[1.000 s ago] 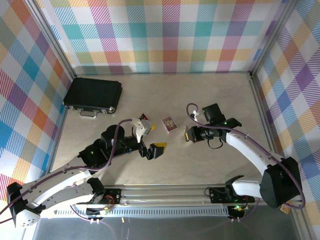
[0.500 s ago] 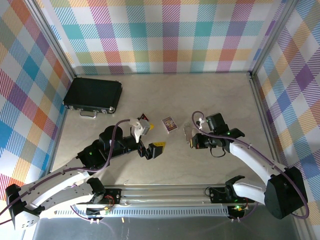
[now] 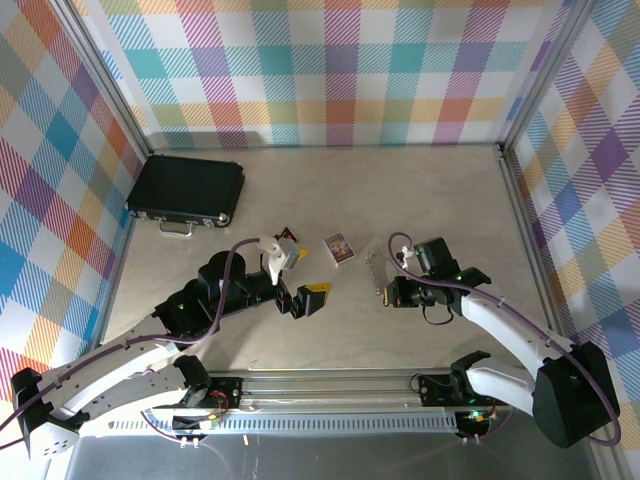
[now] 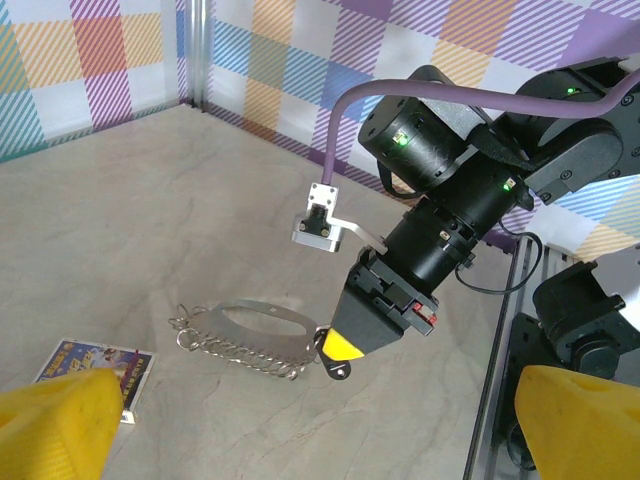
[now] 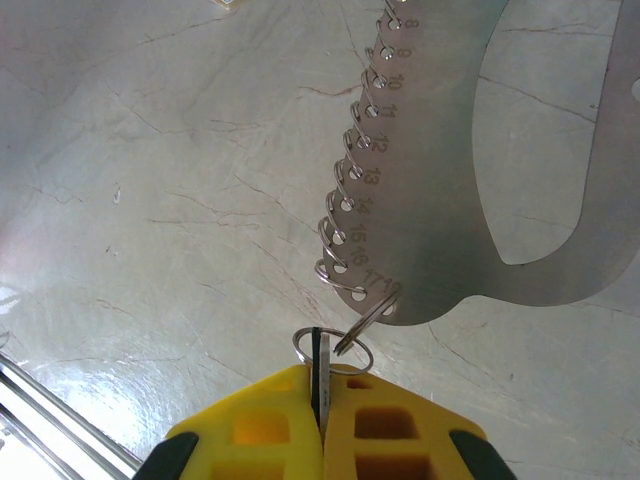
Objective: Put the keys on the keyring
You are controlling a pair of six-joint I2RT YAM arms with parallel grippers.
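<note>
Right pincer (image 5: 320,388), pressed together on the key (image 4: 341,369), meets a small split ring (image 5: 334,347) at the near end of the keyring (image 3: 374,264). The silvery loop hangs from that ring, stretching toward 11 o'clock. At 9 o'clock the left pincer (image 3: 301,276) hangs spread, holding nothing. With the loop unpinned, a push may drag it along, or twist the key loose.

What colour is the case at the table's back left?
The case is black; clearest in the top external view.
</note>
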